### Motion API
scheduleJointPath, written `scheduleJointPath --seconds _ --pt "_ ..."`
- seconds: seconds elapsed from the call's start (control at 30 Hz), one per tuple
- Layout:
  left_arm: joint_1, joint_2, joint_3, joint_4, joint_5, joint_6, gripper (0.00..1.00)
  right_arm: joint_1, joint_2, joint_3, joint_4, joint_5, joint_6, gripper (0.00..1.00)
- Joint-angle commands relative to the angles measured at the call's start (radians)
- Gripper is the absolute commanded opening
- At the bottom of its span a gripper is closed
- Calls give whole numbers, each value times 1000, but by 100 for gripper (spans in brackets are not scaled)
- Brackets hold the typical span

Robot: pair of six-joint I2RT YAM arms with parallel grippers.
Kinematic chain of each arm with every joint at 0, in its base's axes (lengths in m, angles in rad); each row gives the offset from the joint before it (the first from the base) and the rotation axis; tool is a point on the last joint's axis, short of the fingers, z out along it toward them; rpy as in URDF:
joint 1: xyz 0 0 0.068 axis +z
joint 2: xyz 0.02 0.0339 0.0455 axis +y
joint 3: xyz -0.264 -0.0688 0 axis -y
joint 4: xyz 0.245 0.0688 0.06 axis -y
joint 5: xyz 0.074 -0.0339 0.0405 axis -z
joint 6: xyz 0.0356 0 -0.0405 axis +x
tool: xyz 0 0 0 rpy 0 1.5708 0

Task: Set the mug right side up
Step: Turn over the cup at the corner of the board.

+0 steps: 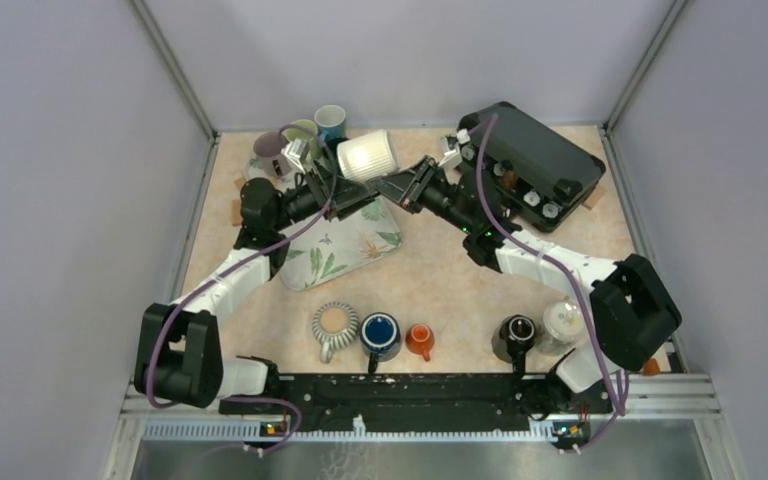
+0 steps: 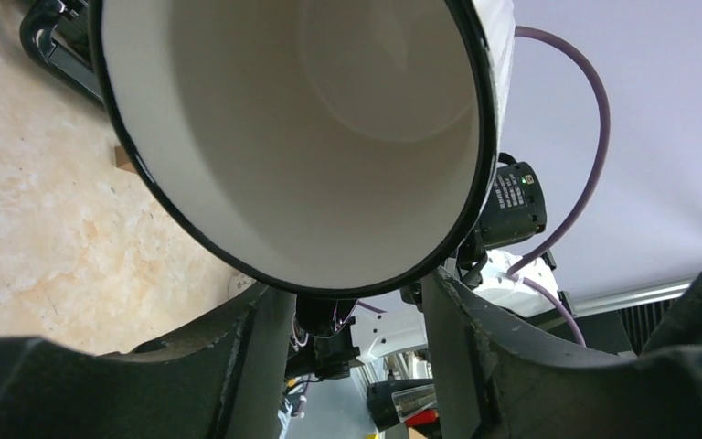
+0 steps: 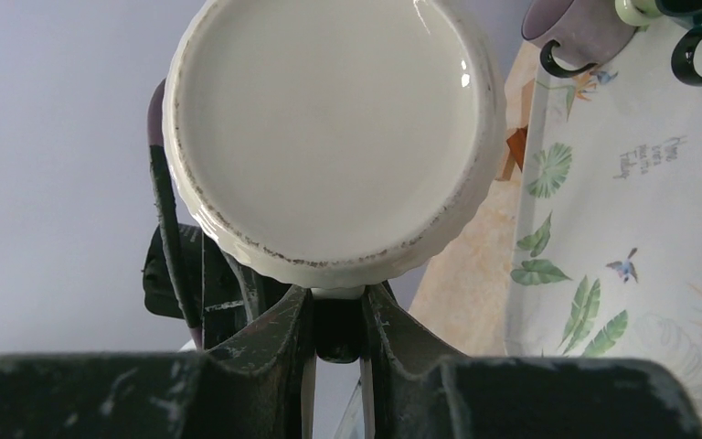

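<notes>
White mug held sideways at upper centre, pinched near its base by the right tool, rim straddled by the left tool, its grip not discernible.

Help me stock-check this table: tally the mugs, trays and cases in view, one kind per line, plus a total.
Mugs: 9
Floral tray: 1
Black case: 1
Total: 11

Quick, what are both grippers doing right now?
Left gripper: open, at the mug rim.
Right gripper: shut on the mug.
</notes>
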Motion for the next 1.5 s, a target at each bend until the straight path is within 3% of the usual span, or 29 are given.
scheduleJointPath --seconds 0.0,0.17,0.7,1.03,1.23,1.47 --pt "-11 1 14 94 -3 -21 57 -7 -18 24 230 -27 29 0" --pt "-19 3 22 96 -6 -23 47 -7 -14 20 242 -32 37 0" --pt "-38 40 41 141 -20 -54 30 -7 -9 -14 279 -57 49 0" --pt "-39 48 45 155 -20 -44 0 -7 -6 -41 258 -57 12 0" --pt "-39 32 49 123 -41 13 0 -7 -2 -54 236 -52 -8 0" --pt "-39 -7 72 5 -99 128 0 -7 -1 -72 204 -33 -28 28"
